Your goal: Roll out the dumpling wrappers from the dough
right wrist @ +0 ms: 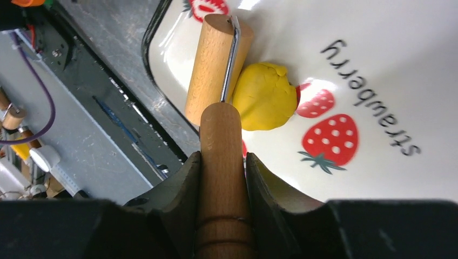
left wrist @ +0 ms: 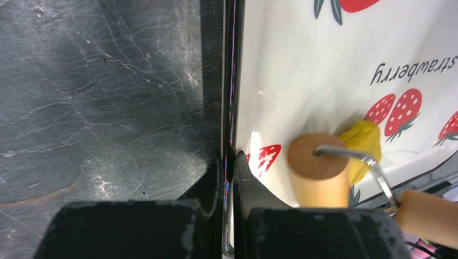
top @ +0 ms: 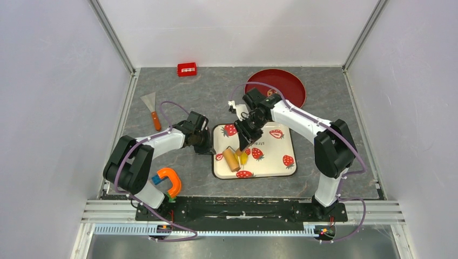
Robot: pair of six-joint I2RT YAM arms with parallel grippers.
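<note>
Right claw [right wrist: 222, 162] is pinching the roller [right wrist: 210, 59] beside the dough [right wrist: 264, 97]; left claw [left wrist: 229, 164] is clamping the tray's [left wrist: 291, 81] left rim; even pressure seems best.

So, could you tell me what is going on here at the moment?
The right tool grips the wooden roller by its handle, with its drum right beside the dough on the tray. The left tool pinches the tray's rim. The dough is a thick lump, not yet rolled flat.
</note>
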